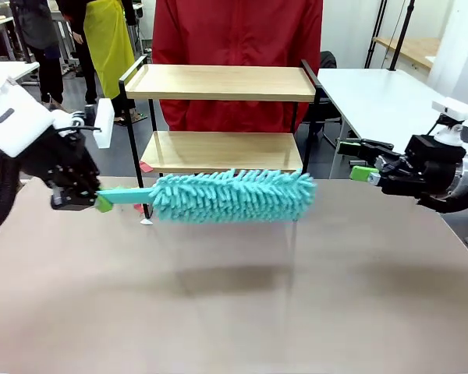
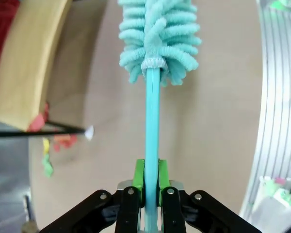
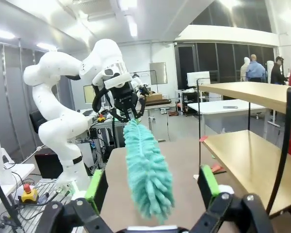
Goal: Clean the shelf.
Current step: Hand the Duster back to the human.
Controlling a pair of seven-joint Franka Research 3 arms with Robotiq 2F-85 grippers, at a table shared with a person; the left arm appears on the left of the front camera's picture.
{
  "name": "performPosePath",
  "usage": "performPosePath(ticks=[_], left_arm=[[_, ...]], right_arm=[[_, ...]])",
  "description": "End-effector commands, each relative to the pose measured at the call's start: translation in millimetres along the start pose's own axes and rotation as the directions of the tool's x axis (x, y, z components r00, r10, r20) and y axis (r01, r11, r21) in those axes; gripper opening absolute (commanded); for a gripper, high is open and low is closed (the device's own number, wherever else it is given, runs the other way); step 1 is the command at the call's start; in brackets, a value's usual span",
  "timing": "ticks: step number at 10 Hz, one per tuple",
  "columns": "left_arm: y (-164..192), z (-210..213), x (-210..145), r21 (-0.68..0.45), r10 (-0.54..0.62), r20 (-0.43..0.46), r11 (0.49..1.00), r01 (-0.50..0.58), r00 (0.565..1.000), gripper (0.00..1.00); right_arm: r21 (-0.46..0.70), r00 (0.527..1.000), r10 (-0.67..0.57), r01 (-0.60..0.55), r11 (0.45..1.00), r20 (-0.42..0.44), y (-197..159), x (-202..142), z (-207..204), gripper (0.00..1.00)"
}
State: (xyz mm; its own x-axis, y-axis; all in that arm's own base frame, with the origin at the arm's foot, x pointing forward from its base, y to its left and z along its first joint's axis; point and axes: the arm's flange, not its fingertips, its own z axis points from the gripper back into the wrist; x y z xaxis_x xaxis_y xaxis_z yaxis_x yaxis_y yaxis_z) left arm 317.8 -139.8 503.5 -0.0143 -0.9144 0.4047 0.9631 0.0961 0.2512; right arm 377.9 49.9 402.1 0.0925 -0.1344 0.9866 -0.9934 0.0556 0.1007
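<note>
The shelf (image 1: 218, 82) is a two-tier rack of light wooden boards in a thin black frame, standing at the far side of the table in front of a person in red. My left gripper (image 1: 101, 202) is shut on the flat handle of a teal fluffy duster (image 1: 230, 195), held level above the table in front of the lower board. In the left wrist view the green pads (image 2: 138, 177) clamp the duster handle (image 2: 152, 121), with the shelf board (image 2: 26, 63) at the left. My right gripper (image 1: 357, 162) hangs open at the right, holding nothing; its view shows the duster (image 3: 148, 170) and the shelf (image 3: 252, 165).
The brown table (image 1: 234, 296) stretches bare in front of the shelf. A person in a red top (image 1: 238, 35) stands right behind the rack. A white table (image 1: 382, 97) lies at the back right. Small coloured scraps (image 2: 48, 145) lie near a shelf leg.
</note>
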Motion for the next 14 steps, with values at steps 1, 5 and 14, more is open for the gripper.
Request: performPosePath(ticks=[1,5,14], left_arm=[[-8,11,-3,-0.003,0.021,-0.06,1.0,-0.021,0.998,0.13],[8,-15,-1,0.013,-0.001,0.049,1.0,0.0,0.999,0.13],[2,-51,-5,0.017,-0.083,0.162,0.997,0.081,0.983,0.13]], right_arm=[[0.013,1.0,0.003,-0.003,1.0,-0.001,7,4,23,1.0],[-0.035,0.999,0.037,-0.037,0.999,0.002,7,3,4,1.0],[-0.015,0.994,-0.035,0.033,0.999,-0.105,-1,-19,-75,1.0]])
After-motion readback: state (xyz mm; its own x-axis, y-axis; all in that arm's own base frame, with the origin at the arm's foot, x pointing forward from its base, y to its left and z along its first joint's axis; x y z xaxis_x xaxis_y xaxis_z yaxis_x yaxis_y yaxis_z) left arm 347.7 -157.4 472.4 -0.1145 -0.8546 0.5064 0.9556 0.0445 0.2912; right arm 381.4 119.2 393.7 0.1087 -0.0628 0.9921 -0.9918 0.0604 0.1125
